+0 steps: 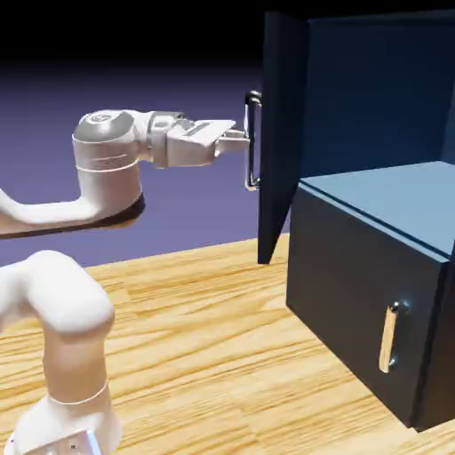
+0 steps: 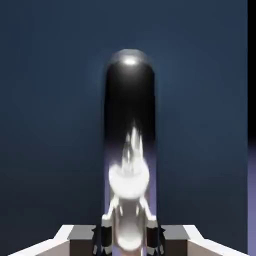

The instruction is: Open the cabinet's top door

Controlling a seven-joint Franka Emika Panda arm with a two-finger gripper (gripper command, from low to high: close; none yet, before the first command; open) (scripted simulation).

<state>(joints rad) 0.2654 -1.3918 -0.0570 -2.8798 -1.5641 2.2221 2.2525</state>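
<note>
Lower panel (image 1: 355,302) bottom right, closed, small handle (image 1: 388,338). Gripper (image 1: 242,138) mid-frame, fingers clamped on long silver handle (image 1: 252,142); hand view has the bar (image 2: 130,150) filling the centre between the tips. Top door (image 1: 281,133) swung out edge-on, upper centre; cabinet (image 1: 391,89) interior exposed behind.

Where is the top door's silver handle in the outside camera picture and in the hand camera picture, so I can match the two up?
Exterior view: the top door's handle is upper middle, a vertical bar on the swung-open door's left face, at the gripper.
Hand view: the handle fills the middle, running up from between the fingertips.
Shared landmark: the dark blue top door panel behind the bar.
</note>
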